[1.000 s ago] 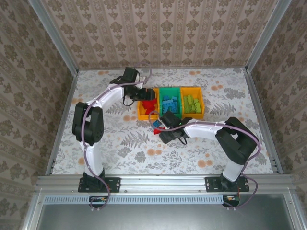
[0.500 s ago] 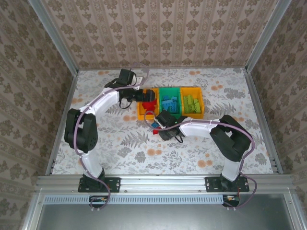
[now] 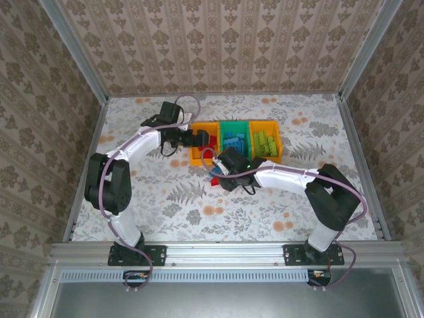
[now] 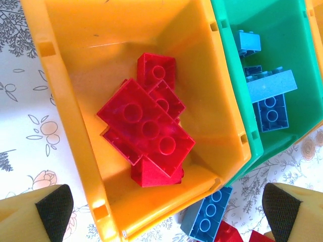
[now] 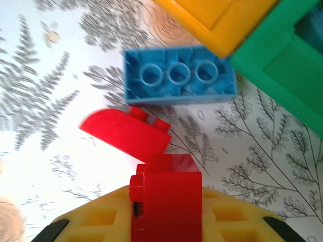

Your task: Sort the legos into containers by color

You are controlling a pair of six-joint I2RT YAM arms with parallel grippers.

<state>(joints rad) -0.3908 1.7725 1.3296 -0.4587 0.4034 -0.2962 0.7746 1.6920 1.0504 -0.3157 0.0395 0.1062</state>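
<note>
My right gripper [image 5: 166,224] is shut on a red lego [image 5: 166,196], held just above the table in front of the containers. Beside it on the table lie another red lego [image 5: 126,133] and an upturned blue lego [image 5: 179,75]. From above, the right gripper [image 3: 223,172] sits by these loose legos [image 3: 214,177]. My left gripper [image 4: 166,222] hangs open over the left orange container [image 4: 70,101], which holds several red legos [image 4: 146,131]. The green container [image 4: 232,75] holds blue legos [image 4: 267,96]. The right orange container [image 3: 265,158] holds green legos [image 3: 265,142].
The three containers stand side by side at mid-table, the blue lego [image 4: 207,217] lying against the left orange one's near wall. Metal rails [image 3: 86,172] and patterned walls close in the table. Floral tabletop [image 3: 165,199] lies bare to the left and in front.
My right gripper has shut on the red lego beside the loose ones. My left gripper has opened fully and its wrist has drawn back slightly to the left of the bin.
</note>
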